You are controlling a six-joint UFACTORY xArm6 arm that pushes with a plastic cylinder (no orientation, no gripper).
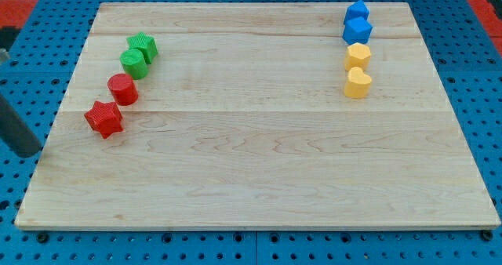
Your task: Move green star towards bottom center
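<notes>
The green star (143,45) sits near the view's top left on the wooden board (259,171), touching a green cylinder (133,62) just below and left of it. My tip (30,152) is the end of a dark rod at the view's far left edge, just off the board's left side. It is well below and left of the green star and touches no block. The nearest block to it is a red star (103,118).
A red cylinder (122,88) lies between the green cylinder and the red star, forming a diagonal line. At the top right, two blue blocks (358,13) (357,31) stand above a yellow block (358,56) and a yellow heart (358,83). A blue pegboard (486,100) surrounds the board.
</notes>
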